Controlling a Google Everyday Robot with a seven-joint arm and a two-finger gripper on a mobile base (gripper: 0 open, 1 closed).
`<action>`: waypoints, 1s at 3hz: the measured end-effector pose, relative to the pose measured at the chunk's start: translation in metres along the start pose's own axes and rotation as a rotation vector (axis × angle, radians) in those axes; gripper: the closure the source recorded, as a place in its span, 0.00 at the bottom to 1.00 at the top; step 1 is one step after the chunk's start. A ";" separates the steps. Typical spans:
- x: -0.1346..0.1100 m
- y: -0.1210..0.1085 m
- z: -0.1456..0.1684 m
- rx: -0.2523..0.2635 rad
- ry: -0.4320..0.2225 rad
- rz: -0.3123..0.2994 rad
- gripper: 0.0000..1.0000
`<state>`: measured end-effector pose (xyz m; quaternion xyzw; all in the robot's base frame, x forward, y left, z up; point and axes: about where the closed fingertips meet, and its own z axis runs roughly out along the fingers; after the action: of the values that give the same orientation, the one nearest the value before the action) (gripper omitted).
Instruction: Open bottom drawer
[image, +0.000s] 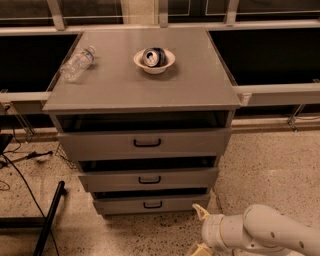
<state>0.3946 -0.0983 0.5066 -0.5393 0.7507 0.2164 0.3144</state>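
Observation:
The grey three-drawer cabinet (145, 95) stands in the middle of the camera view. The bottom drawer (120, 205) is the lowest and narrowest front, with a small black loop handle (152, 204); a dark gap shows above it. The middle drawer (110, 180) and top drawer (100, 145) sit above it. My gripper (198, 231) is at the bottom right, low over the floor, just right of and below the bottom drawer's right corner. Its pale fingers (200, 211) are spread apart and hold nothing. It is apart from the handle.
On the cabinet top lie a clear plastic bottle (77, 63) and a white bowl (154, 61) with a can in it. A black stand leg (50, 220) and cables (20, 165) lie on the floor at left. Metal rails (280, 92) run behind.

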 end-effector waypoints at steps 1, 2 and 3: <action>0.021 -0.021 0.024 0.025 0.081 -0.119 0.00; 0.039 -0.043 0.044 0.035 0.129 -0.199 0.00; 0.066 -0.078 0.078 0.030 0.188 -0.250 0.00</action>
<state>0.4726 -0.1169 0.4059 -0.6418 0.7069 0.1128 0.2752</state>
